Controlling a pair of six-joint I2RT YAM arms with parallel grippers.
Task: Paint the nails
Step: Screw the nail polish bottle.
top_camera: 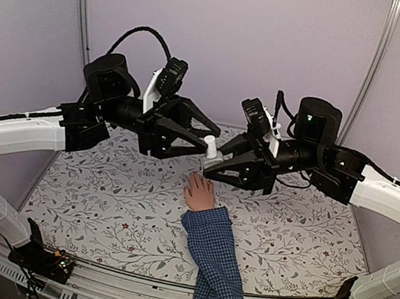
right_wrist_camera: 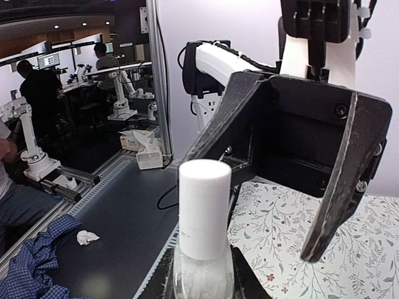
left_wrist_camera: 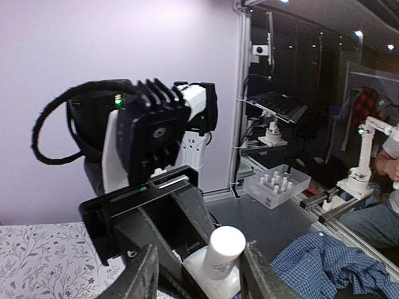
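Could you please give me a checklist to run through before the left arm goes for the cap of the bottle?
1. Bottle gripped: ok. The right end effector is shut on its glass body and holds it upright.
2. Cap in place: ok. The white cap sits on the bottle.
3. Left end effector ready: ok. It is open, with one finger on each side of the cap and a gap on one side only.
4. Hand in position: ok. It lies on the table, just in front of the bottle.
5. Nails unpainted: cannot tell, too small.
6. Brush under the cap: cannot tell, hidden.
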